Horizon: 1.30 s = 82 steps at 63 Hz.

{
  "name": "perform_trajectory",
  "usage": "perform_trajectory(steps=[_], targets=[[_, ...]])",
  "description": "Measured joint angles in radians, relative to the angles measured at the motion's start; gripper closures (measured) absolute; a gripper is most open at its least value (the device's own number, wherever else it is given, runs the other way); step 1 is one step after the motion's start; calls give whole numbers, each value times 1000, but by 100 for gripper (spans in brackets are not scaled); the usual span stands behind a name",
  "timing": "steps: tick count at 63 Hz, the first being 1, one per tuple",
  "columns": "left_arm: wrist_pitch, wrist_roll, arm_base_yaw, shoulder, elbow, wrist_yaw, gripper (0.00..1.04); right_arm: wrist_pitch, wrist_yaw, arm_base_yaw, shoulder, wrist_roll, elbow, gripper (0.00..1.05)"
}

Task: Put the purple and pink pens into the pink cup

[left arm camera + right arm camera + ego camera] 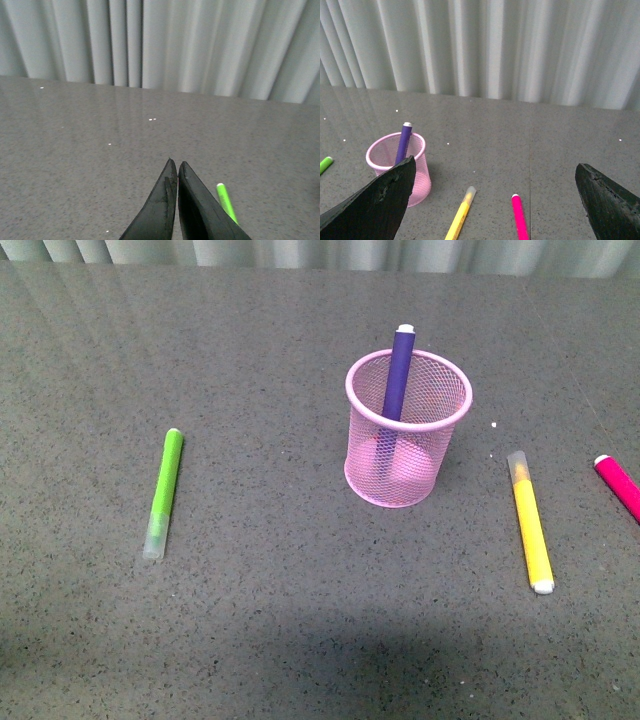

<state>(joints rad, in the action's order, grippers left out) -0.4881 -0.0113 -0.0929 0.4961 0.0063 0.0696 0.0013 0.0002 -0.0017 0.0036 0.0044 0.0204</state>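
Two tools are hanging over the grey table (300, 640), neither showing in the front view. The left tool (177, 167) is sitting pressed together, its dark fingers meeting at the tips with nothing between them, while the right tool (495, 164) is gaping wide, its fingers (380, 200) standing far apart and gripping nothing. In the front view the yellow marker (531, 523) is lying nearest, at about 4 o'clock from the pink cup (407, 430), its white plug pointing toward the camera. The lime-green marker (164, 492) is lying well apart at the cup's 9 o'clock, clear cap toward the camera. The pink pen (618, 485) is lying flat on the table at about 3 o'clock from the cup, past the yellow marker, its body running off the picture's edge. The cup is standing upright near the table's middle, and the purple pen (399, 375) is standing inside it, tilting slightly, its white plug uppermost and sticking above the rim toward 12 o'clock. Farthest off, a pale pleated curtain (300, 250) is hanging behind the table.
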Motion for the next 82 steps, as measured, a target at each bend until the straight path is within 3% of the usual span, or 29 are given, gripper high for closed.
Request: perform_trajectory(steps=[4, 9, 49, 57, 82], targets=[[37, 1, 58, -40, 0, -59, 103, 0, 0, 0, 0, 0, 0, 7], [76, 1, 87, -84, -1, -59, 103, 0, 0, 0, 0, 0, 0, 7], [313, 1, 89, -322, -1, -68, 103, 0, 0, 0, 0, 0, 0, 7], [480, 1, 89, -459, 0, -69, 103, 0, 0, 0, 0, 0, 0, 7], [489, 2, 91, -481, 0, -69, 103, 0, 0, 0, 0, 0, 0, 7]])
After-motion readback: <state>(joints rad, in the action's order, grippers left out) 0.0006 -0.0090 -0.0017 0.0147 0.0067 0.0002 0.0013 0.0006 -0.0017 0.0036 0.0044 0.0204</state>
